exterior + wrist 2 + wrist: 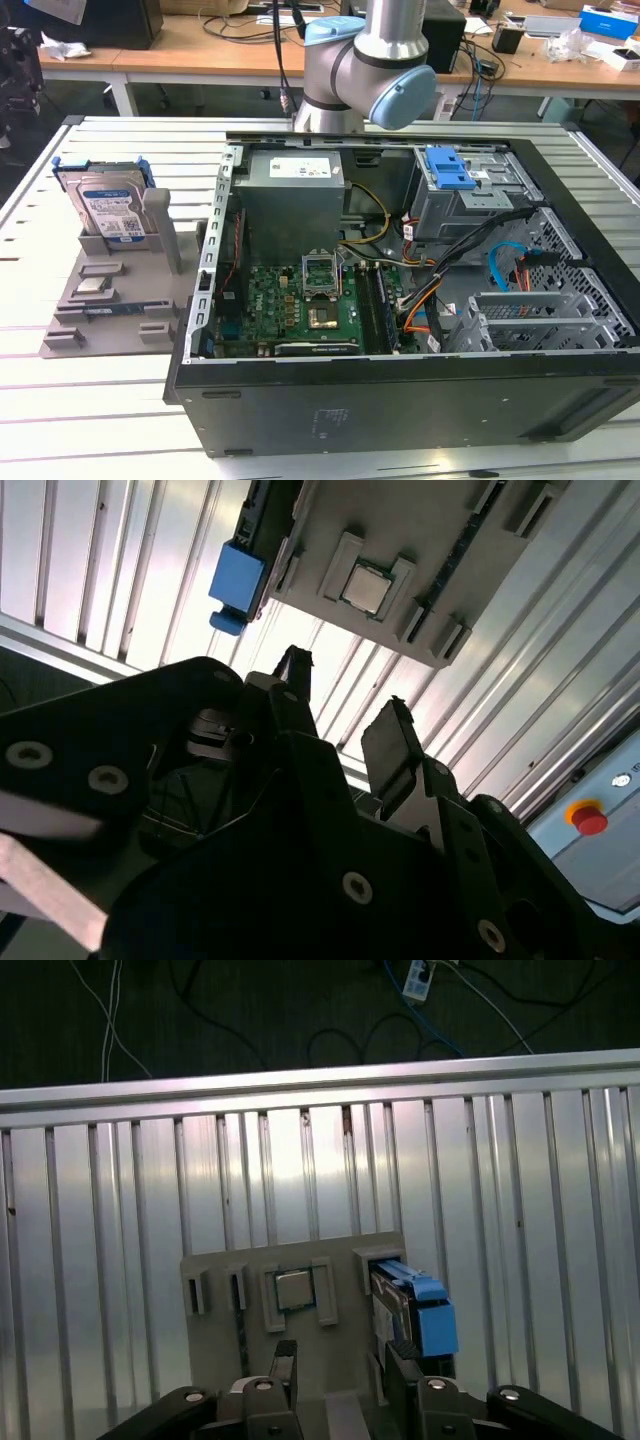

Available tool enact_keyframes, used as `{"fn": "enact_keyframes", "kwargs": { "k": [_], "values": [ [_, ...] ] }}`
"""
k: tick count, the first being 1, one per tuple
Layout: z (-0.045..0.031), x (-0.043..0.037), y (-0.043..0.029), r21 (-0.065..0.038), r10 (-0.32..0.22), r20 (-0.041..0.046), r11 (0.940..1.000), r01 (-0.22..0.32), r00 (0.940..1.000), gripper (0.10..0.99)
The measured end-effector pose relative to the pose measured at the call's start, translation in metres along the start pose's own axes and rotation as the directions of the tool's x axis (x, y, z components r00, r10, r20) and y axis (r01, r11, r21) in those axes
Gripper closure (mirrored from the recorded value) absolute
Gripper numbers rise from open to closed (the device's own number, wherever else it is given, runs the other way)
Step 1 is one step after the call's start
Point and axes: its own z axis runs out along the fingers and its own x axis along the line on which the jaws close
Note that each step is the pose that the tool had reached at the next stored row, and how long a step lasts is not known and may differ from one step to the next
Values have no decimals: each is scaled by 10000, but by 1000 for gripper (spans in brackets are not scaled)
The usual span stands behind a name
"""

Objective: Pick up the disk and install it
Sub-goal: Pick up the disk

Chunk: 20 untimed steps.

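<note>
Your empty hand is hovering open over the disk, which is standing upright in its holder, presumably for easy gripping.

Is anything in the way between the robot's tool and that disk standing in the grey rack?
Nothing visible is. In the first wrist view the open tool hangs over the grey rack, and the disk stands upright in its end slot, with only open air between them.
</note>
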Motion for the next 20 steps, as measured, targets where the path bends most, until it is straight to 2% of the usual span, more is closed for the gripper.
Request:
{"fn": "enact_keyframes", "kwargs": {
  "k": [3,9,14,17,20],
  "values": [
    [1,-62,5,-1,-1,0,10000,1,10000,604],
    [8,-287,22,0,-2,0,10000,2,10000,604],
    [24,-419,32,-1,-1,-1,10000,1,10000,604],
    [71,-443,32,1,-1,1,10000,1,10000,604],
    [185,-453,8,-1,-28,-11,10000,28,10000,604]
  ]
}}
